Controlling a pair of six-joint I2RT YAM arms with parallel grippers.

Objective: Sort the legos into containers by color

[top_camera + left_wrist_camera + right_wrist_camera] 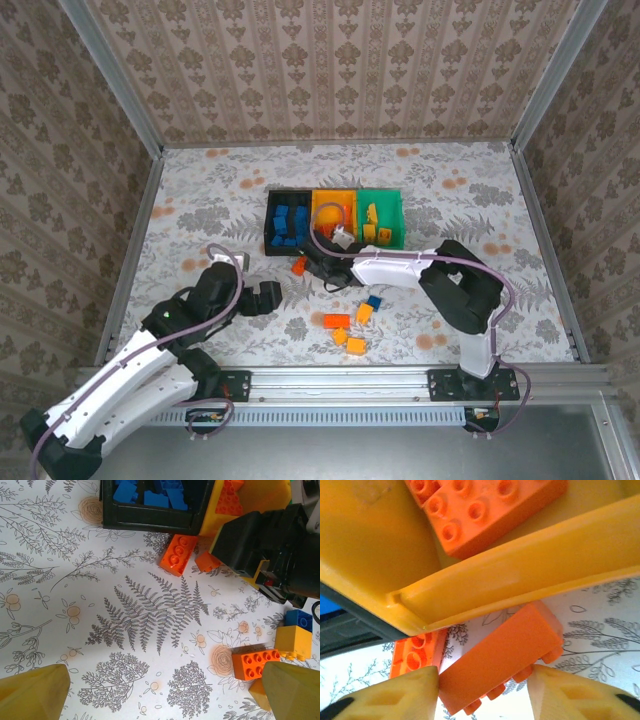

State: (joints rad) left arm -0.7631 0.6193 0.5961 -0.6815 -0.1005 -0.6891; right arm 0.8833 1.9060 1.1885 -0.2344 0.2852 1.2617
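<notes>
Beside the yellow bin (520, 575), right gripper (482, 680) clamps an orange brick (505, 645) — long axis diagonal.

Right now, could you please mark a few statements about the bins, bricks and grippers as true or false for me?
1. The right gripper grips a red-orange brick. True.
2. The black bin holds yellow bricks. False: it holds blue bricks.
3. The left gripper is shut on a brick. False: its fingers stand wide apart over the table, holding nothing.
4. A loose blue brick lies right beside a yellow brick. True.
5. The green bin is empty. False: yellow bricks lie in it.
</notes>
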